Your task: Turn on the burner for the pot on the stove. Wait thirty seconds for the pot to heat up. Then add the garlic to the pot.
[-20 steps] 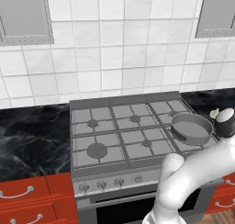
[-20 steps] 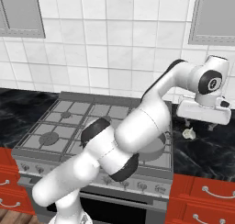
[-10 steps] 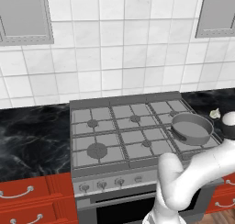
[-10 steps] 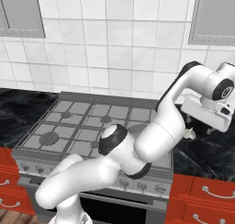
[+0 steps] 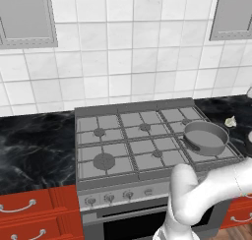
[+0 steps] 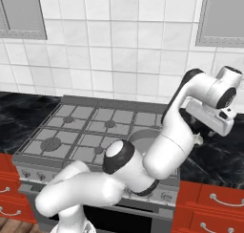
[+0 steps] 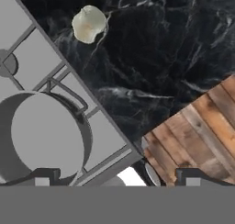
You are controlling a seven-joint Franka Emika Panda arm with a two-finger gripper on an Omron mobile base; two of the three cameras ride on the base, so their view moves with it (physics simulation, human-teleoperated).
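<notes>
The grey pot (image 5: 205, 137) sits on the front right burner of the stove (image 5: 123, 153). The small off-white garlic (image 5: 230, 121) lies on the black counter just right of the stove, beyond the pot. In the hand view my gripper (image 7: 117, 177) looks straight down, its fingertips (image 7: 43, 176) far apart and open with nothing between them. It hangs over the stove's front right corner, with the pot (image 7: 41, 136) at lower left and the garlic (image 7: 89, 23) at the top. My white hand (image 6: 212, 115) hovers short of the garlic (image 6: 198, 140).
Black marble counter (image 7: 160, 58) flanks the stove on both sides. A row of knobs (image 5: 109, 198) lines the stove's front panel. Red drawers (image 5: 29, 209) sit below the counter, and wooden floor (image 7: 202, 126) shows beyond the counter's front edge. A tiled wall stands behind.
My arm has swung further right, carrying the hand off the right edge of the left base view. The jaws stay wide apart.
</notes>
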